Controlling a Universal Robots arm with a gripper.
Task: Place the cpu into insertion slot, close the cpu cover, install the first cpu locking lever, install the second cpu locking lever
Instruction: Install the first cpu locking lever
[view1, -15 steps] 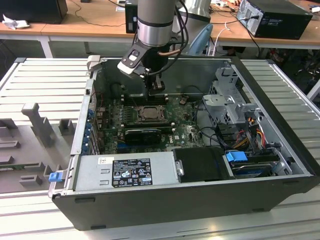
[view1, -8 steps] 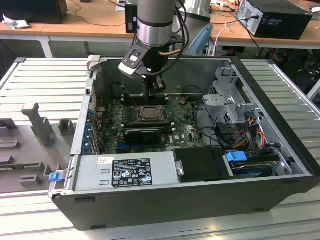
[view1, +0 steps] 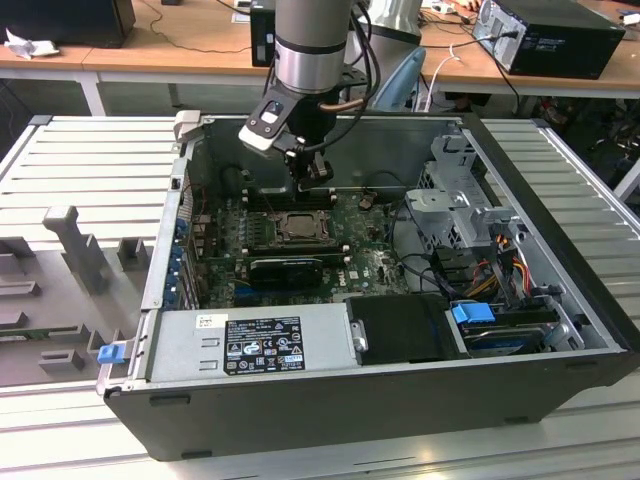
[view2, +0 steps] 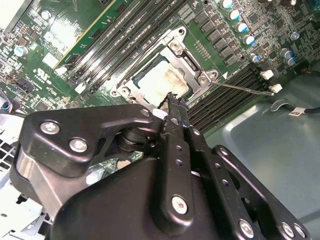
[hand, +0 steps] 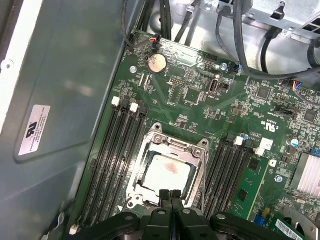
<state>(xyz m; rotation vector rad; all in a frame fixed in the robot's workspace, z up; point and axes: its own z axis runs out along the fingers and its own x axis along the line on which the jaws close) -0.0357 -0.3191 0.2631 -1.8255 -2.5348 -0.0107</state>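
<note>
The cpu (hand: 167, 173) lies flat in the insertion slot (view1: 298, 226), its pale top smudged in the middle; the second wrist view shows the cpu (view2: 162, 80) too. The silver cpu cover (hand: 175, 146) is down around it as a frame. A thin locking lever (view2: 245, 88) sticks out from one socket corner across the memory slots. My gripper (hand: 170, 194) is shut with nothing between its fingers, hanging just above one edge of the socket. In the exterior view the gripper (view1: 312, 176) hovers a little beyond the slot's far side.
The motherboard sits deep in an open computer case (view1: 560, 210). A long black card (view1: 285, 270) lies just in front of the socket, and a power supply (view1: 250, 340) in front of that. Memory slots (hand: 112, 150) flank the socket. A drive cage (view1: 465, 205) and cables (view1: 500, 265) fill the exterior view's right.
</note>
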